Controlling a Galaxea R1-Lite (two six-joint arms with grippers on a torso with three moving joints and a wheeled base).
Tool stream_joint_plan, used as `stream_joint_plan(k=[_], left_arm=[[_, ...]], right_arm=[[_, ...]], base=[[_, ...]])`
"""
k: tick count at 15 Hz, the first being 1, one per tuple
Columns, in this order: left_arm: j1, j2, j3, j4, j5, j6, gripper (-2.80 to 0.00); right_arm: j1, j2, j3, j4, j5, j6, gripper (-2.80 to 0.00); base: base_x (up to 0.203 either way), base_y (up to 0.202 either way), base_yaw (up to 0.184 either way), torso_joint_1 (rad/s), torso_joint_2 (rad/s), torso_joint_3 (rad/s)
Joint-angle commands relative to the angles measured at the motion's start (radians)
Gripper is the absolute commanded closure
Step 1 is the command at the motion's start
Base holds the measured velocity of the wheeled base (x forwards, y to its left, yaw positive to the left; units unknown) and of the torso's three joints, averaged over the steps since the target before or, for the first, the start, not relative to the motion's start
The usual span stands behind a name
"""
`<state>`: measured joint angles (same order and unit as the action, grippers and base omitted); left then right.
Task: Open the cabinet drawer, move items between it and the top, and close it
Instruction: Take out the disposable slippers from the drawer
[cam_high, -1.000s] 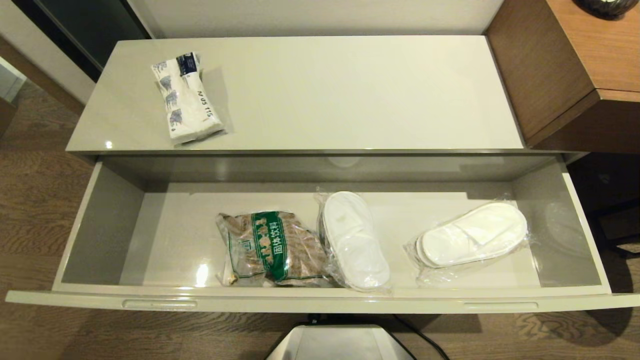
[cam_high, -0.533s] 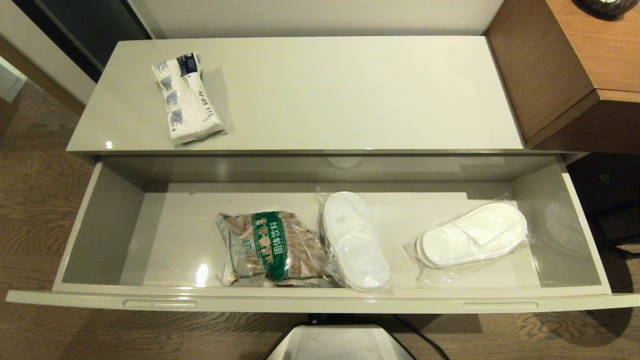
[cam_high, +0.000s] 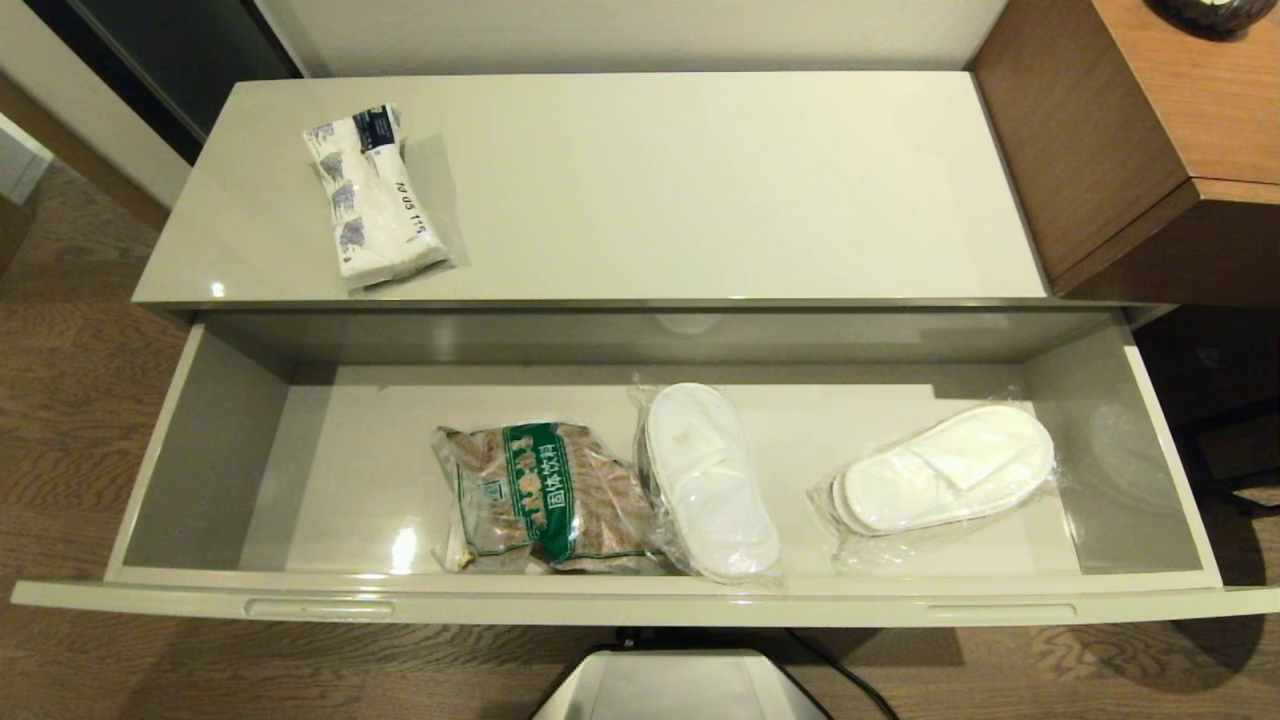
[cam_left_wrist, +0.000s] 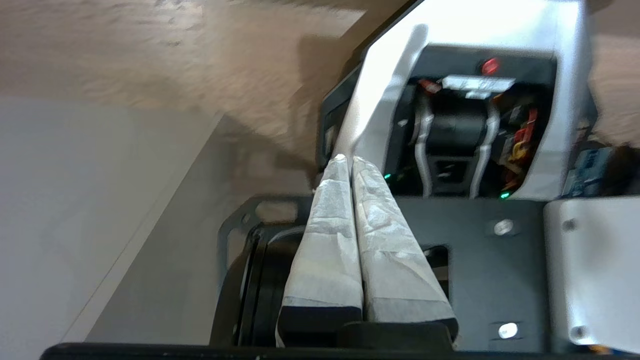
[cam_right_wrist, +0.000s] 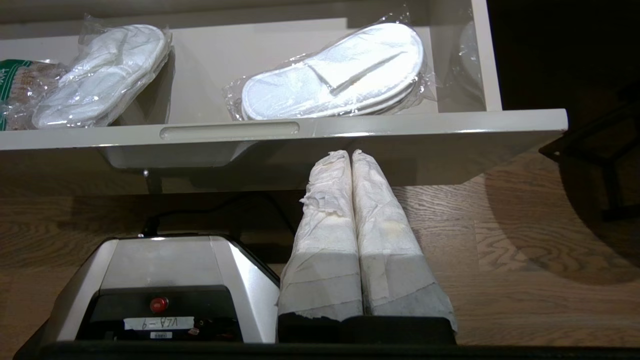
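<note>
The cabinet drawer (cam_high: 640, 598) stands pulled fully out, its front edge nearest me. Inside lie two film-sealed pairs of white slippers, one in the middle (cam_high: 708, 480) and one to the right (cam_high: 945, 468). On the cream-white top (cam_high: 700, 180), at its left, rests the tissue pack (cam_high: 372, 195). Neither arm shows in the head view. My right gripper (cam_right_wrist: 350, 156) is shut and empty, held low just below the drawer front (cam_right_wrist: 400, 125), with the right slipper pair (cam_right_wrist: 334, 72) beyond. My left gripper (cam_left_wrist: 348, 161) is shut and empty, moving low over the robot's base.
A brown packet with a green band (cam_high: 540, 495) lies in the drawer left of the middle slippers. A brown wooden desk (cam_high: 1140, 150) abuts the cabinet on the right. The robot's silver base (cam_high: 680, 685) sits on the wood floor under the drawer front.
</note>
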<state>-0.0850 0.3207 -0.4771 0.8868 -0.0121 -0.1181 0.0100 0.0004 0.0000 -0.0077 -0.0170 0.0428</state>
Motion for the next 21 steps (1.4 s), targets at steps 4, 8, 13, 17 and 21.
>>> stream_joint_plan(k=[4,8,13,17,21], left_arm=[[0.079,-0.187,0.058,0.030,0.012,0.212,0.00],[0.082,-0.326,0.139,-0.266,0.022,0.341,0.00],[0.082,-0.321,0.437,-0.883,0.040,0.309,0.00],[0.082,-0.321,0.478,-0.879,-0.019,0.204,0.00],[0.082,-0.321,0.478,-0.876,-0.012,0.189,0.00]], right_arm=[[0.000,-0.025,0.000,0.000,0.000,0.000,0.00],[0.000,-0.025,0.000,0.000,0.000,0.000,0.00],[-0.001,-0.025,0.000,0.000,0.000,0.000,0.00],[0.001,-0.025,0.000,0.000,0.000,0.000,0.00],[-0.001,-0.025,0.000,0.000,0.000,0.000,0.00]], base=[[0.000,0.000,0.000,0.000,0.00,0.000],[0.000,0.000,0.000,0.000,0.00,0.000],[0.000,0.000,0.000,0.000,0.00,0.000],[0.000,0.000,0.000,0.000,0.00,0.000],[0.000,0.000,0.000,0.000,0.00,0.000]])
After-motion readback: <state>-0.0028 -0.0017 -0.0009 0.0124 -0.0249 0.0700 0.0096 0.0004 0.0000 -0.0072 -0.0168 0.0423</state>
